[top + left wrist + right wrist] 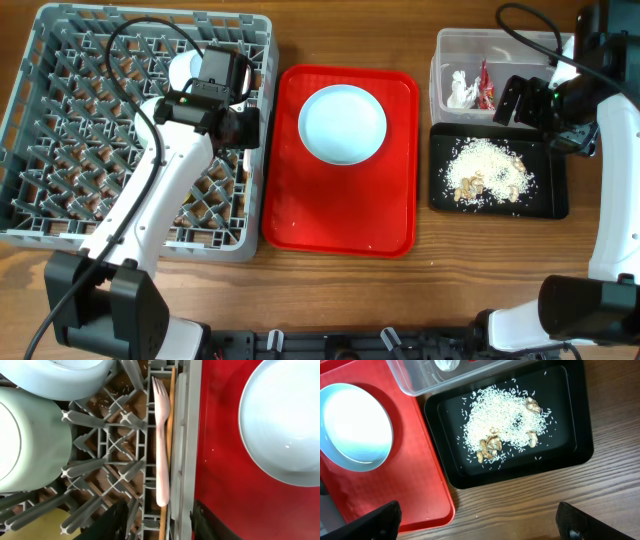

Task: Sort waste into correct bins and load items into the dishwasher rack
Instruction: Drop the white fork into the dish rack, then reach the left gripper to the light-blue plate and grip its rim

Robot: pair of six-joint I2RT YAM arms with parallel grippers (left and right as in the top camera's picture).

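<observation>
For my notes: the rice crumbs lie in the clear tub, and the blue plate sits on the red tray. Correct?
No. The rice crumbs lie in the black tray, per the right wrist view; the blue plate sits on the red tray.

Wooden table (pixel 340 300) — warm mid-brown, grain running left to right in overhead view. Light even and soft, shadows short and faint. Same wood visible lower right in right wrist view — fine streaked grain.
</observation>
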